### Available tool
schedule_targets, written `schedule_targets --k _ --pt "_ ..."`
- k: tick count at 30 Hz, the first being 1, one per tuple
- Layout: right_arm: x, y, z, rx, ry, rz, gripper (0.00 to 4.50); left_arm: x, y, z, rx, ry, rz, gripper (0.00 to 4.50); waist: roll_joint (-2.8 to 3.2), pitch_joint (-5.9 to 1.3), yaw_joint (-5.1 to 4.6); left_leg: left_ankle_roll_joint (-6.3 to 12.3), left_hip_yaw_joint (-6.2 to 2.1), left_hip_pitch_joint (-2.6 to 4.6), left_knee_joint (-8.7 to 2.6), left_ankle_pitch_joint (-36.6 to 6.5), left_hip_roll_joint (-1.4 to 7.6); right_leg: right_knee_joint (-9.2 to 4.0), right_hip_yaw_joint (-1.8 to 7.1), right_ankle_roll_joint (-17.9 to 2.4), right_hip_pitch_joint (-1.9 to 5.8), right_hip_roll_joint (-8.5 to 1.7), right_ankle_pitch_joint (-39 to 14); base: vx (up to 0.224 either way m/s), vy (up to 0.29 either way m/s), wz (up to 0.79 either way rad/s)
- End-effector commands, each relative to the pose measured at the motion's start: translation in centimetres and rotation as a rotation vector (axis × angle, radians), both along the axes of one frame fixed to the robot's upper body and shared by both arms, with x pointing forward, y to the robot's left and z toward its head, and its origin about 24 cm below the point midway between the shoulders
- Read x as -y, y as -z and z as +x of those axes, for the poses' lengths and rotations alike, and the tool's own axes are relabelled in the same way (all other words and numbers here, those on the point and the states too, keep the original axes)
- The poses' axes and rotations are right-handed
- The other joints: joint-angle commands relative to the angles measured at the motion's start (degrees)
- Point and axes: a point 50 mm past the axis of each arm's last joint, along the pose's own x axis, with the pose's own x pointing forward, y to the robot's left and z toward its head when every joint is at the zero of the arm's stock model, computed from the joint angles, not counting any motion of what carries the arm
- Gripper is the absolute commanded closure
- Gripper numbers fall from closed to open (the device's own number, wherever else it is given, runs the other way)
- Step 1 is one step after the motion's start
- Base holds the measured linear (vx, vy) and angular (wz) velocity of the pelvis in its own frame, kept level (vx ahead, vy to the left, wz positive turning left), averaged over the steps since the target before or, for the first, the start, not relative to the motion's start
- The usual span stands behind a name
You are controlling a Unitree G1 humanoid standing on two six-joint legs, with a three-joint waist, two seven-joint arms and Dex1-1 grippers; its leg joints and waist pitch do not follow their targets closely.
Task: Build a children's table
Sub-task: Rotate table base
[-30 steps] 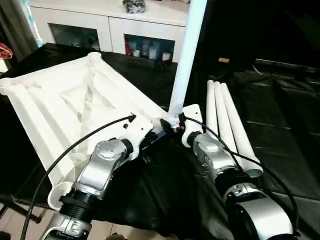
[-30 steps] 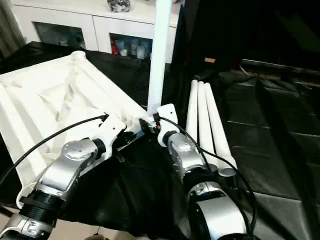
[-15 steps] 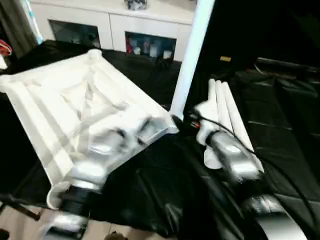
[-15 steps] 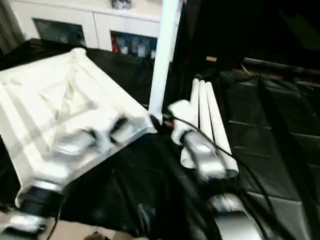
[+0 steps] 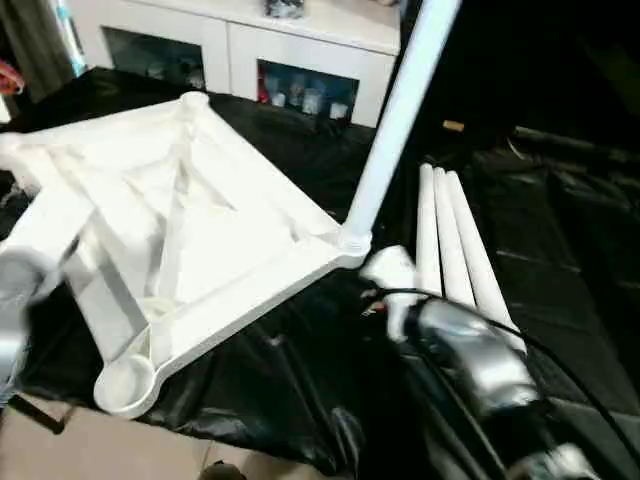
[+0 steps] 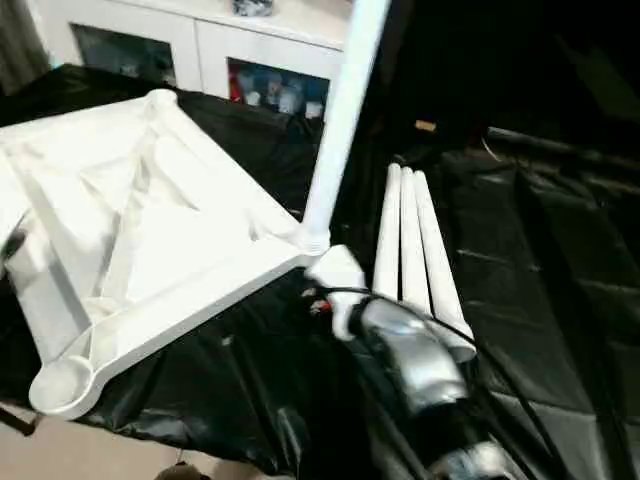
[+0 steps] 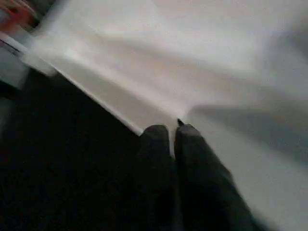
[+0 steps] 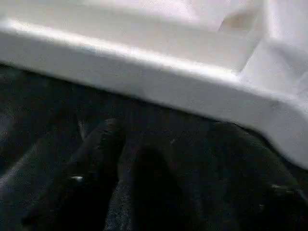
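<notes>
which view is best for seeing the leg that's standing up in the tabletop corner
The left eye view: the upright leg rises from its corner socket on the tabletop. The right eye view shows the same. The right wrist view catches just the tabletop's edge, the left wrist view a blurred white surface.

We seem to be in a home room: at twelve o'clock stands a white cabinet (image 5: 250,50) with glass doors, trinkets inside, beyond the black-draped worktop (image 5: 560,300).

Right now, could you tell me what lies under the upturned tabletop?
A black sheet lies under the tabletop and spreads past its edges, also beneath the three loose legs. What the sheet itself rests on is covered; pale floor shows at its near edge.
</notes>
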Motion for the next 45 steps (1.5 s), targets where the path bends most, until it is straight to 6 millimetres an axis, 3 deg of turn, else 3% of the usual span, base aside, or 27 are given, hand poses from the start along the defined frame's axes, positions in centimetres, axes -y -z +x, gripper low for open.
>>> schedule_targets --k 1,3,6,10,12,17,21,23,24,26,29,30,34,38,45 --pt "-0.3 0.2 0.5 -0.007 0.02 -0.044 1.73 1.0 0.6 -0.3 -0.074 0.059 -0.004 4.3 2.04 -2.96 0.15 -1.13 -0.82 1.28 -4.33 -13.8 2.28 -3.87 3.18 -9.3 1.85 -4.91 -12.1 0.0 0.0 0.0" --pt "-0.6 0.3 0.8 -0.001 0.029 -0.058 1.85 1.4 1.1 -0.6 -0.115 0.09 -0.017 4.48 1.89 -2.78 0.27 -1.62 -0.95 0.94 -4.51 -14.3 2.22 -3.76 3.17 -9.2 1.99 -4.94 -12.4 0.0 0.0 0.0" --pt "-1.5 0.6 1.5 0.0 0.057 -0.076 2.16 2.9 2.4 -0.8 -0.175 0.191 -0.088 4.5 2.11 -2.8 0.48 -2.56 -0.85 1.39 -4.45 -15.7 2.1 -3.97 3.33 -9.0 1.68 -5.01 -13.3 0.0 0.0 0.0" --pt "-2.7 0.8 2.3 0.001 0.089 -0.087 2.42 5.8 3.7 -1.5 -0.313 0.36 -0.178 4.5 2.35 -2.89 0.46 -3.39 -1.0 1.27 -4.58 -16.5 2.13 -3.72 3.34 -9.0 1.92 -5.09 -12.8 0.0 0.0 0.0" --pt "-2.9 0.7 2.5 -0.001 0.095 -0.084 2.61 6.3 3.8 -1.7 -0.338 0.389 -0.195 4.5 2.31 -2.83 0.34 -3.59 -1.0 1.34 -4.6 -17.8 2.08 -3.9 3.37 -8.8 1.87 -5.16 -14.8 0.0 0.0 0.0" --pt "-3.8 0.4 3.4 0.018 0.123 -0.078 3.02 10.6 5.2 -3.5 -0.536 0.653 -0.286 4.5 2.39 -2.63 0.29 -3.95 -1.14 1.43 -4.64 -20.1 2.19 -4.35 3.5 -7.7 1.64 -5.32 -19.8 0.0 0.0 0.0" --pt "-3.9 0.3 3.6 0.026 0.129 -0.071 3.36 12.5 5.5 -3.2 -0.53 0.713 -0.321 4.5 2.48 -2.66 0.22 -3.94 -0.95 1.45 -4.5 -19.9 2.05 -4.33 3.54 -7.5 1.6 -5.07 -19.4 0.0 0.0 0.0" --pt "-3.9 0.2 3.7 0.028 0.132 -0.066 3.58 14.3 5.7 -2.7 -0.514 0.753 -0.347 4.5 2.61 -2.66 0.43 -3.62 -0.75 1.79 -4.36 -20.1 1.97 -4.61 3.59 -7.3 1.32 -5.02 -20.4 0.0 0.0 0.0" --pt "-3.9 0.3 3.7 0.028 0.132 -0.063 3.58 15.7 5.9 -2.1 -0.492 0.774 -0.36 4.5 2.89 -2.65 0.48 -3.66 -0.89 1.65 -4.41 -20.5 1.98 -4.65 3.57 -7.2 1.43 -5.15 -21.3 0.0 0.0 0.0" --pt "-3.8 0.4 3.8 0.031 0.137 -0.063 3.74 16.6 6.0 -1.2 -0.447 0.762 -0.362 4.5 2.94 -2.72 0.45 -3.69 -0.96 1.59 -4.44 -20.9 1.96 -4.88 3.5 -6.6 1.52 -5.15 -22.5 0.0 0.0 0.0" --pt "-3.7 0.4 3.8 0.028 0.142 -0.057 4.0 17.6 6.1 -0.3 -0.41 0.757 -0.37 4.5 2.84 -3.01 0.43 -3.51 -1.15 1.03 -4.4 -19.8 1.87 -4.88 3.37 -5.8 2.05 -5.36 -23.0 0.0 0.0 0.0" --pt "-3.7 0.5 3.8 0.029 0.146 -0.057 4.08 18.0 6.1 0.0 -0.395 0.754 -0.373 4.5 3.13 -3.07 0.45 -3.47 -1.19 0.94 -4.41 -19.2 1.88 -4.86 3.38 -5.8 2.12 -5.41 -22.6 0.0 0.0 0.0" --pt "-3.4 0.5 3.9 0.035 0.164 -0.054 4.44 19.1 6.1 1.6 -0.33 0.724 -0.357 4.5 3.2 -3.3 0.31 -3.03 -0.99 0.95 -4.16 -17.5 1.84 -4.67 3.32 -6.2 2.08 -5.09 -19.5 0.0 0.0 0.0" --pt "-2.8 0.2 4.2 0.055 0.187 -0.05 4.44 19.2 6.1 3.0 -0.249 0.668 -0.325 4.5 3.44 -3.53 0.26 -2.59 -1.0 0.53 -4.05 -14.8 1.82 -4.24 3.19 -7.0 2.5 -4.9 -15.2 0.0 0.0 0.0" --pt "0.0 -2.0 5.3 0.141 0.296 -0.018 4.44 18.8 6.1 4.4 -0.15 0.632 -0.293 4.5 3.21 -3.84 0.35 -1.77 -0.8 0.49 -3.79 -11.1 1.79 -3.65 3.09 -7.3 2.81 -4.7 -9.4 0.0 0.0 0.0"
